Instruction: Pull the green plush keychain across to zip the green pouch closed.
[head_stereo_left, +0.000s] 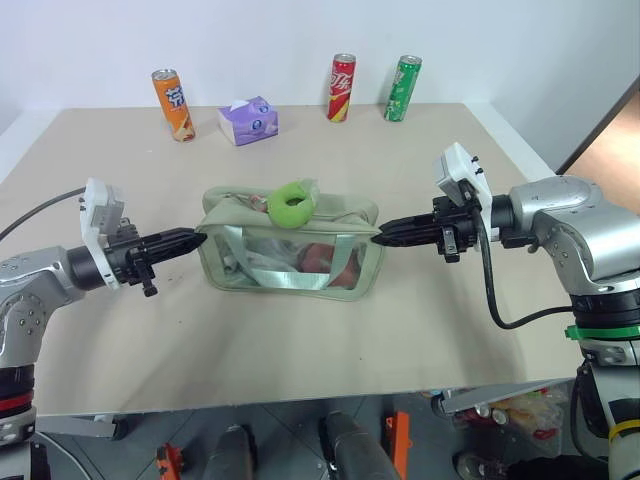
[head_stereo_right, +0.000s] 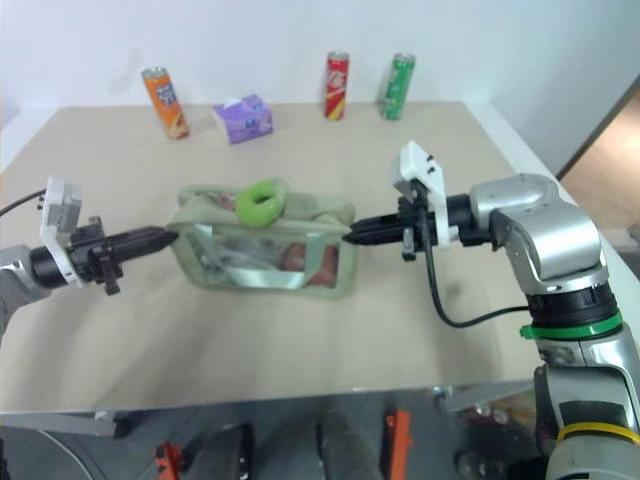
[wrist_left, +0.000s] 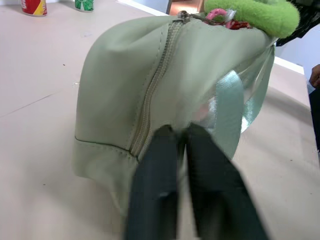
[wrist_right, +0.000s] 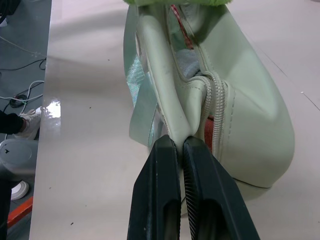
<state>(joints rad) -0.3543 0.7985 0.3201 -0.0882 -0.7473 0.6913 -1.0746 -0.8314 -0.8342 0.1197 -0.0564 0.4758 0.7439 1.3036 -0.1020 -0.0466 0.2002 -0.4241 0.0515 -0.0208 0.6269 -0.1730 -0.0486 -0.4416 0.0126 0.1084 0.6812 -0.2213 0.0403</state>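
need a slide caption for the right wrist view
Right gripper shut on the pouch end, zipper still open beyond.

This looks like a robotics lab or test room rather than a home. A plain beige table (head_stereo_left: 330, 340) stands against a bare white wall (head_stereo_left: 300, 30), with props lined up along its far edge: an orange can (head_stereo_left: 173, 104) at about 11 o'clock, a purple tissue pack (head_stereo_left: 248, 120) beside it, and a red can (head_stereo_left: 342, 88) and green can (head_stereo_left: 402, 88) toward 1 o'clock. Below the near edge, grey tile floor (head_stereo_left: 290, 425) shows with orange-and-black equipment (head_stereo_left: 398, 440). In the right wrist view, loose cables (wrist_right: 20, 92) trail over the floor.
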